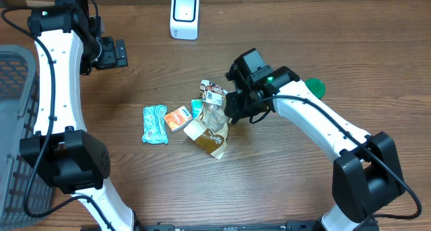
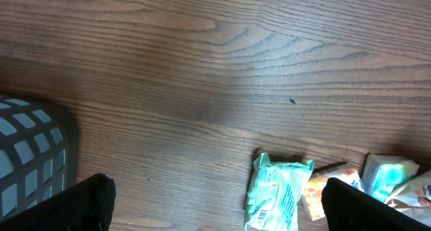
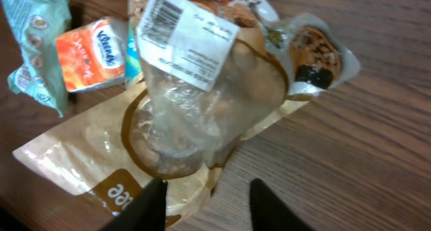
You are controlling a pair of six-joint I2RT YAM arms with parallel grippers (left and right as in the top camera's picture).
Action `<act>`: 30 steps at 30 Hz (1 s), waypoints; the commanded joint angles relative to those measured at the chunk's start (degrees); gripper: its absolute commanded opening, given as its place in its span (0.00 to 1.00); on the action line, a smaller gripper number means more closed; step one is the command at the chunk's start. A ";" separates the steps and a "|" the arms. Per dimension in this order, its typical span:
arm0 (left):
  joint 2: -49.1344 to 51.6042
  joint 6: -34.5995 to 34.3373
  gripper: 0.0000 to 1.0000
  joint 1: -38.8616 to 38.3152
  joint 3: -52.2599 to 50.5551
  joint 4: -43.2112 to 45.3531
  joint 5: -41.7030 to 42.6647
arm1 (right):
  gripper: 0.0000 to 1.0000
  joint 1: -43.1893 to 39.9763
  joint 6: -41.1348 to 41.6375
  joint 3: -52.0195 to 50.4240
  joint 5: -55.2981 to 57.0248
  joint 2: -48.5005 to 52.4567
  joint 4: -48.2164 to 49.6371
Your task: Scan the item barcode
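Wood-grain table [image 1: 303, 184] seen from overhead, with a white scanner [image 1: 184, 15] at top centre and a grey basket [image 1: 12, 123] at the left edge. Centre of frame: a small heap of goods, comprising a teal packet [image 1: 154, 124], an orange tissue pack [image 1: 178, 118] and a clear bag [image 1: 214, 115] lying on a brown paper bag [image 1: 214, 142]. The clear bag carries a white barcode label [image 3: 185, 39], face up in the upper middle of the right wrist view. The right gripper [image 1: 232, 108] sits at the heap's right side; its fingers [image 3: 151, 204] stand apart at the bottom of the wrist view, clamping nothing, the bag just ahead of them. The left gripper [image 1: 120, 54], upper left, is well apart from the heap, its jaws spread wide over bare wood.
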 commanded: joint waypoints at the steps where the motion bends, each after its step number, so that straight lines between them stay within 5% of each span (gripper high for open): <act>1: -1.62 1.46 1.00 -0.07 -0.20 0.07 0.42 | 0.65 -3.63 15.23 0.70 -0.66 -0.26 -3.28; 8: -1.62 1.46 1.00 -0.07 -0.20 0.04 0.42 | 0.74 -5.70 22.93 -9.51 -23.58 -0.26 6.05; 18: -1.62 1.46 1.00 -0.07 -0.20 0.07 0.42 | 0.69 1.75 42.73 -28.11 -19.69 -0.24 35.67; 25: -1.62 1.49 1.00 -0.07 -0.20 0.04 0.42 | 0.13 4.37 44.41 -28.59 -12.81 -0.39 37.44; 30: -1.62 1.46 1.00 -0.07 -0.20 0.07 0.42 | 0.04 1.31 29.00 -23.69 -19.32 -2.45 31.98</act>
